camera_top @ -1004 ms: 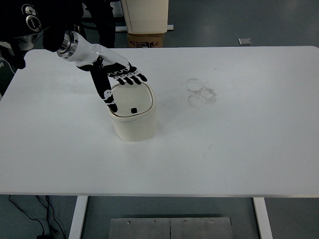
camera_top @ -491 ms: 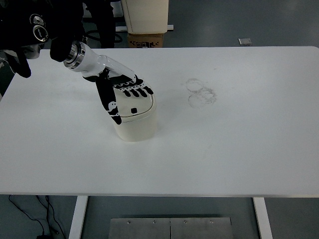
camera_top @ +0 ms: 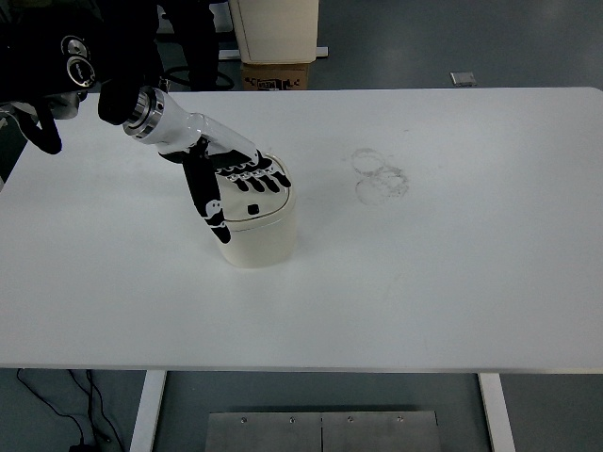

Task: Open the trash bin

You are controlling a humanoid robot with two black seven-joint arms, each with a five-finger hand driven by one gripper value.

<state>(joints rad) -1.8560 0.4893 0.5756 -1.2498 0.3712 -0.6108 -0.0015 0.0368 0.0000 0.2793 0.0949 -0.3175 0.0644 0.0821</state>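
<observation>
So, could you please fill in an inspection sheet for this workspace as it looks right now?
Surface: white table, with faint ring marks right of centre.
Job's things: cream trash bin upright, left of centre; lid with a small black square on top, appears shut.
Clutter: nothing seen on the table.
Hands: left hand tilted steeply down over the lid, fingers spread, thumb down the bin's left side; right hand not in view.
Cables: black cable on the floor beneath the table's left side.
Surroundings: cream unit and cardboard box behind the table; metal plate on the floor in front.
</observation>
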